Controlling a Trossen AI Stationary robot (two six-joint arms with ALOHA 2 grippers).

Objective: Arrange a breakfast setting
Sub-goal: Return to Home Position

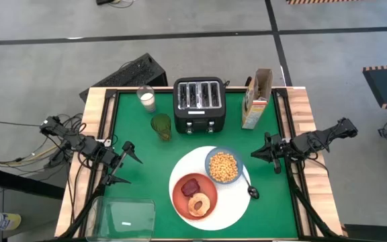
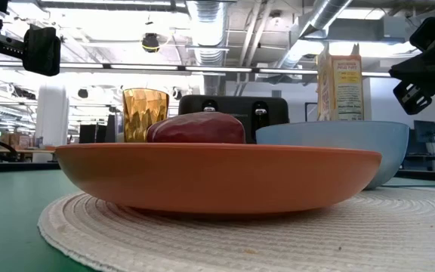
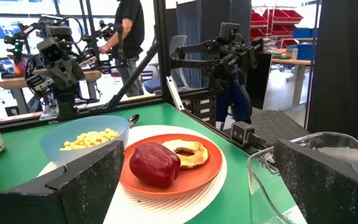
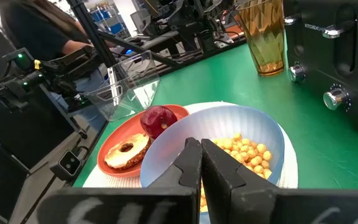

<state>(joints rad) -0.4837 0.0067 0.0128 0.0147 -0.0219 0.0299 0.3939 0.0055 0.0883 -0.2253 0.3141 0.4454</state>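
Your left gripper (image 1: 129,165) hovered wide open and empty over the left of the green worktop (image 1: 140,138), well apart from the setting. Your right gripper (image 1: 255,154), fingers pressed together on nothing, hung near the blue bowl (image 1: 209,161) of yellow cereal (image 1: 224,168). The bowl, small dark spoon (image 1: 250,189) and orange-red plate (image 1: 179,195) lay on the large white round placemat (image 1: 232,202). The bagel (image 1: 198,204) and dark red food piece (image 1: 191,185) sat on the orange-red plate. A toaster (image 1: 199,104) stood behind. A person (image 3: 129,31) stood in the room beyond.
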